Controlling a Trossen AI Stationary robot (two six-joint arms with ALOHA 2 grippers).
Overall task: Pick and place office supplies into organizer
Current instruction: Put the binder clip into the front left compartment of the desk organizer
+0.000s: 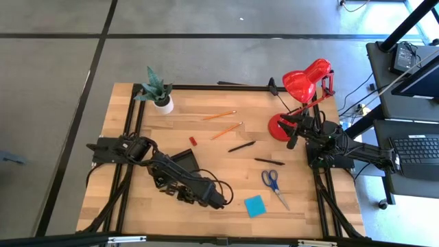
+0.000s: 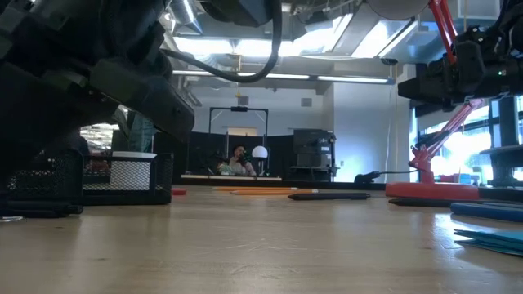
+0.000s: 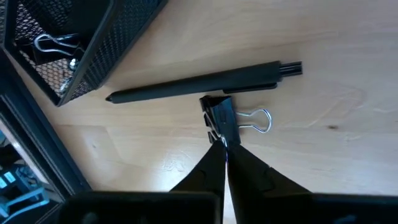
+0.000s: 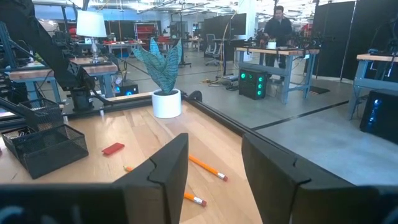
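Observation:
In the left wrist view my left gripper [image 3: 225,148] is shut on a small black binder clip [image 3: 219,118] lying on the wooden table. A black pen [image 3: 205,84] lies just beyond the clip, beside the black mesh organizer [image 3: 102,46]. Another clip [image 3: 53,43] sits inside the organizer. In the high view this gripper [image 1: 218,200] is near the table's front, in front of the organizer [image 1: 185,161]. My right gripper [image 4: 214,168] waits open and level at the right edge [image 1: 291,142], with nothing between its fingers. My left gripper pinches the binder clip by the near end of its black body [image 3: 222,135], between its two fingertips. The fingers slant steeply down onto it. The clip lies on the table, and one silver wire handle [image 3: 258,118] sticks out to the side.
On the table lie two orange pencils [image 1: 219,115] [image 1: 226,130], a small red piece [image 1: 193,140], two black pens [image 1: 241,146] [image 1: 269,162], blue-handled scissors [image 1: 274,184] and a blue sticky pad [image 1: 254,205]. A potted plant [image 1: 156,89] and a red lamp [image 1: 302,89] stand at the back.

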